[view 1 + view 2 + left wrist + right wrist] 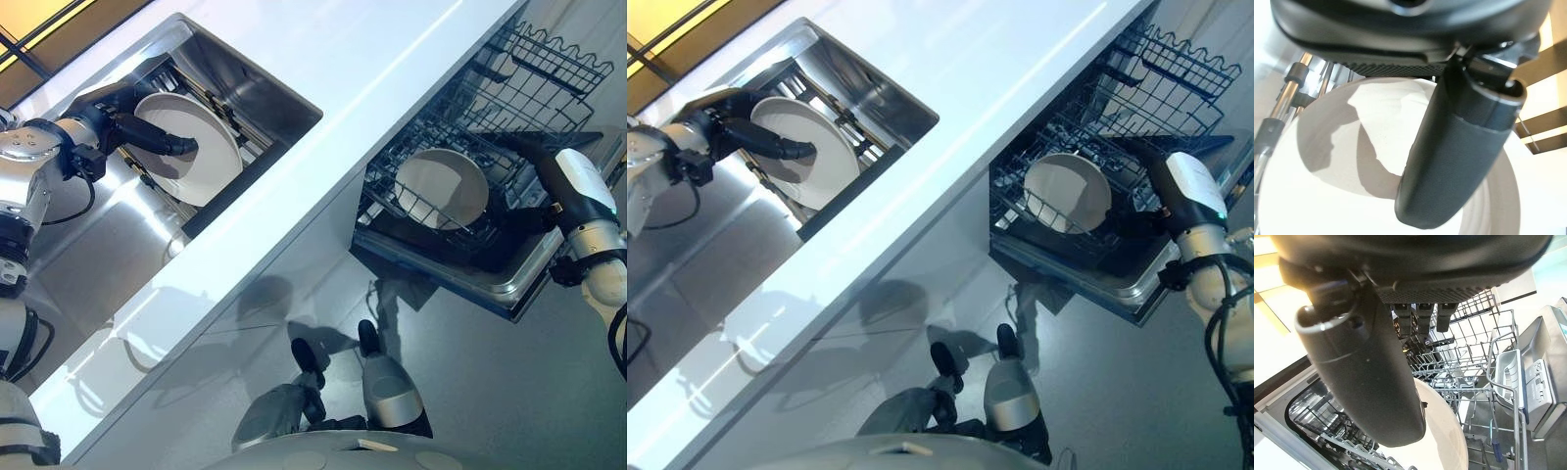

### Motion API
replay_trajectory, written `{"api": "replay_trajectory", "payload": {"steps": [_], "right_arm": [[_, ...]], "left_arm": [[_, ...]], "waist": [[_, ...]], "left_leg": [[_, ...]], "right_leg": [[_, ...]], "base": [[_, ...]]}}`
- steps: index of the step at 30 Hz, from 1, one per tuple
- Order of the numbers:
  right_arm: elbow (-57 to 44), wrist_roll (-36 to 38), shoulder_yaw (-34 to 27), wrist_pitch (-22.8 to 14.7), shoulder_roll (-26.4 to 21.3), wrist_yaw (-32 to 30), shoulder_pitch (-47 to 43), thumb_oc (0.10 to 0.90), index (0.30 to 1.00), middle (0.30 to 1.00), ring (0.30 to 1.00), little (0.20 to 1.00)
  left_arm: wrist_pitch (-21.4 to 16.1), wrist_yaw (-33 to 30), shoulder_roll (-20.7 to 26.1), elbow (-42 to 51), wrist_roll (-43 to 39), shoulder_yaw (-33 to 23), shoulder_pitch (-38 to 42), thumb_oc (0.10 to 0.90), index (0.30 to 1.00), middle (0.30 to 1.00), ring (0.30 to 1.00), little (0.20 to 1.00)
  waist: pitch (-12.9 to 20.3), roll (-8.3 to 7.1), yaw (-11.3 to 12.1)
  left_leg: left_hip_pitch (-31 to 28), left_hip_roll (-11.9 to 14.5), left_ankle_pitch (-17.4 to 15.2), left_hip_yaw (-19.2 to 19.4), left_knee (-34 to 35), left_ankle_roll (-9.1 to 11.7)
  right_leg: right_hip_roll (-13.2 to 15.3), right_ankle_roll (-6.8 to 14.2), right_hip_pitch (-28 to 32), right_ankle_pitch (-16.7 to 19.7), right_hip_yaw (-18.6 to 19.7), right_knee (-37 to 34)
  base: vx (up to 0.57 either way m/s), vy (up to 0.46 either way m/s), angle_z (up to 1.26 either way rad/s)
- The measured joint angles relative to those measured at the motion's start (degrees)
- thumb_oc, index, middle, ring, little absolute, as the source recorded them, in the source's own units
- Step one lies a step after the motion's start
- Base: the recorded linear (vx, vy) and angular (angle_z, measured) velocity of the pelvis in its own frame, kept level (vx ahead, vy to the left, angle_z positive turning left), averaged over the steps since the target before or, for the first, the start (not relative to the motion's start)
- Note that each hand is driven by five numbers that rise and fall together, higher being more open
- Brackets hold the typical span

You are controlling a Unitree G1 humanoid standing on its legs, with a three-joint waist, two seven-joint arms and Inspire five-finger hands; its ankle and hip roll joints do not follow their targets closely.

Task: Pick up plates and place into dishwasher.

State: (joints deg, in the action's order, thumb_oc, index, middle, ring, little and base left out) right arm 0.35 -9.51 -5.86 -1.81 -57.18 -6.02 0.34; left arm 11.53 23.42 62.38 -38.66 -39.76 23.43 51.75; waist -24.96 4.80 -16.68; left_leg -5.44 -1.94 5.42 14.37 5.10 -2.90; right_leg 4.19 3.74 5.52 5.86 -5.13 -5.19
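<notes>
Note: left hand [118, 122] fingers [162, 142] pinch plate in sink [201, 147]; right hand [549, 186] fingers open beside plate in dishwasher rack [441, 186].

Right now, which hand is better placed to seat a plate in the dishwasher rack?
The right hand: it is open beside a plate in the rack. The left hand grips another plate in the sink.

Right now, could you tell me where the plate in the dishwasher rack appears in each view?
Left eye view: plate right of centre, standing in the rack.
Right eye view: the same spot.
Left wrist view: a different plate, the one at the sink.
Right wrist view: past the right hand's thumb.
Shared landmark: the rack.
</notes>
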Motion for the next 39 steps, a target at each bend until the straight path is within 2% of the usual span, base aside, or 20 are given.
{"api": "replay_trajectory", "payload": {"steps": [7, 14, 17, 19, 20, 24, 30, 36, 39], "right_arm": [[0.0, -0.01, -0.99, -2.08, 0.0, 0.0, 1.75, 0.8, 0.9, 0.9, 0.9, 0.9], [-0.01, -0.2, -1.41, -3.36, 0.84, 0.11, 2.92, 0.8, 0.9, 0.9, 0.9, 0.9], [0.0, -0.74, -1.52, -3.28, 1.48, 0.15, 3.91, 0.8, 0.9, 0.9, 0.9, 0.9], [0.0, -0.74, -1.56, -3.28, 1.48, 0.14, 3.95, 0.8, 0.9, 0.9, 0.9, 0.9], [0.0, -0.73, -1.57, -3.24, 1.47, 0.14, 4.06, 0.8, 0.9, 0.9, 0.9, 0.9], [-0.03, -0.72, -1.53, -3.06, 1.33, 0.18, 4.1, 0.8, 0.9, 0.9, 0.9, 0.9], [-0.15, -0.33, 0.43, -3.05, 1.34, 0.35, 3.38, 0.8, 0.9, 0.9, 0.9, 0.9], [-0.66, 9.08, 2.08, -3.2, 1.61, 2.46, 3.01, 0.8, 0.9, 0.9, 0.9, 0.9], [-0.96, 19.14, 2.14, -3.21, 4.32, 5.53, 1.17, 0.8, 0.9, 0.9, 0.9, 0.9]], "left_arm": [[-2.97, -0.02, -0.23, 1.19, -11.15, -7.3, -7.0, 0.1, 0.3, 0.3, 0.3, 0.2], [-2.73, 0.68, -1.38, 4.3, -17.82, -14.76, -14.52, 0.1, 0.3, 0.3, 0.3, 0.2], [2.56, -5.04, -4.91, -0.11, -23.22, -19.77, -19.71, 0.1, 0.3, 0.3, 0.3, 0.2], [3.36, -6.13, -5.37, -0.88, -24.09, -20.56, -20.09, 0.1, 0.3, 0.3, 0.3, 0.2], [5.99, -10.11, -5.58, -3.15, -27.49, -22.24, -21.48, 0.1, 0.3, 0.3, 0.3, 0.2], [8.49, -14.38, -5.81, -3.71, -30.12, -23.34, -23.8, 0.1, 0.3, 0.3, 0.3, 0.2], [9.71, -18.89, -6.15, -3.61, -33.04, -23.33, -24.26, 0.1, 0.3, 0.3, 0.3, 0.2], [9.9, -22.5, -7.04, -1.17, -36.05, -23.31, -24.25, 0.1, 0.3, 0.3, 0.3, 0.2], [9.85, -24.73, -8.29, 0.76, -39.1, -23.31, -24.25, 0.1, 0.3, 0.3, 0.3, 0.2]], "waist": [[0.01, -0.02, 0.85], [1.29, -0.83, 1.69], [5.23, -1.74, 2.12], [5.63, -1.79, 2.09], [6.73, -2.25, 2.36], [7.22, -2.23, 3.14], [7.26, -2.17, 3.92], [7.27, -2.15, 4.31], [7.26, -2.15, 4.56]], "left_leg": [[0.0, 0.01, 0.03, -0.42, 0.0, -0.05], [0.0, -0.08, -0.06, -0.65, 0.24, 0.09], [0.02, 0.26, -0.18, -0.91, 0.27, 0.2], [0.01, 0.29, -0.18, -0.93, 0.27, 0.2], [0.04, 0.55, -0.11, -0.99, 0.27, 0.3], [0.11, 0.81, 0.16, -1.5, 0.26, 0.67], [0.35, 0.78, 0.25, -2.1, 0.07, 0.75], [0.68, 0.77, 0.42, -2.72, 0.0, 0.63], [0.67, 0.75, 0.49, -2.77, 0.01, 0.65]], "right_leg": [[-0.01, 0.0, 0.18, 0.0, -0.09, 0.0], [0.06, -0.58, 0.38, -0.41, -0.19, -0.01], [-0.33, -0.89, 0.35, -0.64, -0.21, -0.02], [-0.36, -0.93, 0.35, -0.68, -0.22, -0.02], [-0.62, -0.98, 0.34, -0.73, -0.21, -0.02], [-0.91, -0.89, 0.38, -1.02, -0.57, -0.02], [-0.9, -1.17, 0.41, -1.0, -1.09, -0.02], [-0.9, -1.28, 0.41, -0.97, -1.74, -0.02], [-0.88, -1.28, 0.46, -0.97, -1.72, -0.02]], "base": [[0.0, 0.0, 0.02], [0.0, 0.001, 0.01], [0.0, 0.001, -0.01], [0.0, 0.0, 0.0], [0.0, -0.009, 0.03], [0.0, -0.005, 0.06], [0.0, -0.002, 0.06], [0.02, -0.006, 0.07], [0.0, 0.0, 0.0]]}}
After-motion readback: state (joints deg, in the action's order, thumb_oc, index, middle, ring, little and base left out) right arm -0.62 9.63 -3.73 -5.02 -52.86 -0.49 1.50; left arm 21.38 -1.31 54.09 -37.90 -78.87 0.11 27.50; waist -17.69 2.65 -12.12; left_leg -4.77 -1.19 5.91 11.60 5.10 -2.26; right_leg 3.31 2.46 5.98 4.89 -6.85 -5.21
